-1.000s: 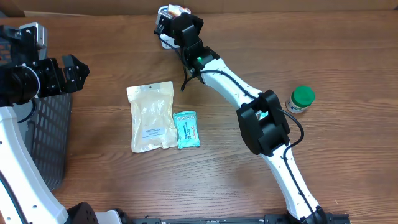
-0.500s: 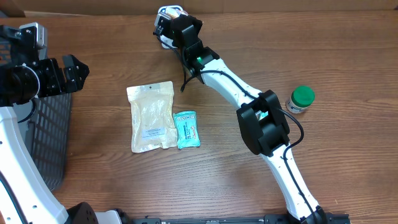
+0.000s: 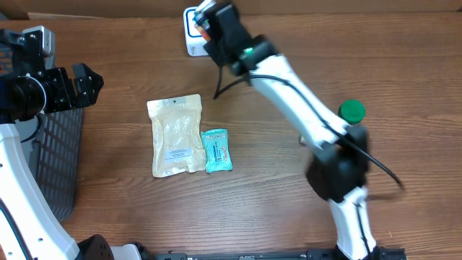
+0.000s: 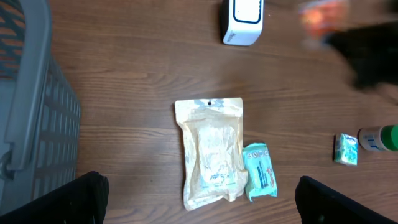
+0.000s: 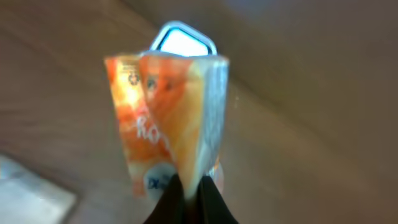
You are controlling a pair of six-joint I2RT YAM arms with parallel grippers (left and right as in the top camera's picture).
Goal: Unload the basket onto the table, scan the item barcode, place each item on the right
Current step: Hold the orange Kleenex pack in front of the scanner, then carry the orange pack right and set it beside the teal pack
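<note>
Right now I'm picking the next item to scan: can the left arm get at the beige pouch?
Probably yes: the left gripper is open and empty, and nothing lies on the beige pouch.

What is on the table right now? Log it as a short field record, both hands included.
left hand: open, empty, by the basket
right hand: shut on the orange packet, held close to the scanner
scanner: white, at the far side of the table
lying flat: beige pouch, with the teal packet right beside it
farther right: green-capped bottle and small green box
barcode: not visible on the packet face shown
</note>
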